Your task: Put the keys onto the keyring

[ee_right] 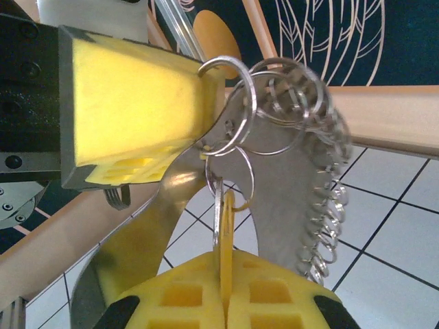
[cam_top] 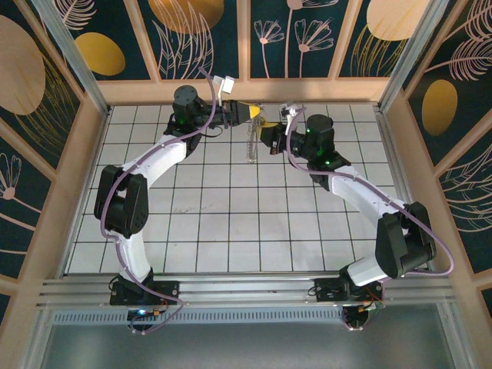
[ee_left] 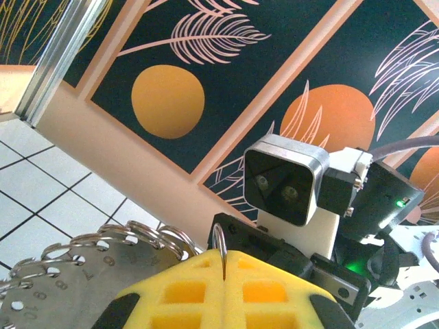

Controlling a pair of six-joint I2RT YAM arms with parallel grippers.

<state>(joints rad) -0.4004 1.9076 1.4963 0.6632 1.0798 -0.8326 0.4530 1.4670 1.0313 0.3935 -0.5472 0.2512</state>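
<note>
The keyring [ee_right: 288, 164] is a flat silver plate edged with several wire rings, hanging in the air between the two grippers. My left gripper [ee_left: 225, 264] is shut on one thin ring [ee_left: 219, 240] of it, and the numbered plate [ee_left: 75, 288] shows at its left. My right gripper [ee_right: 223, 267] is shut on the yellow-headed key [ee_right: 228, 219], seen edge-on, with a silver ring [ee_right: 217, 205] pressed beside it. From above, the left gripper [cam_top: 252, 113] and right gripper [cam_top: 267, 132] meet near the back wall, and the keyring [cam_top: 250, 144] dangles below them.
The white tiled floor [cam_top: 231, 231] lies under the arms. The patterned back wall [cam_top: 307, 38] and its wooden ledge [cam_top: 330, 91] stand close behind both grippers. The right arm's wrist camera housing [ee_left: 288, 181] sits just beyond the left fingers.
</note>
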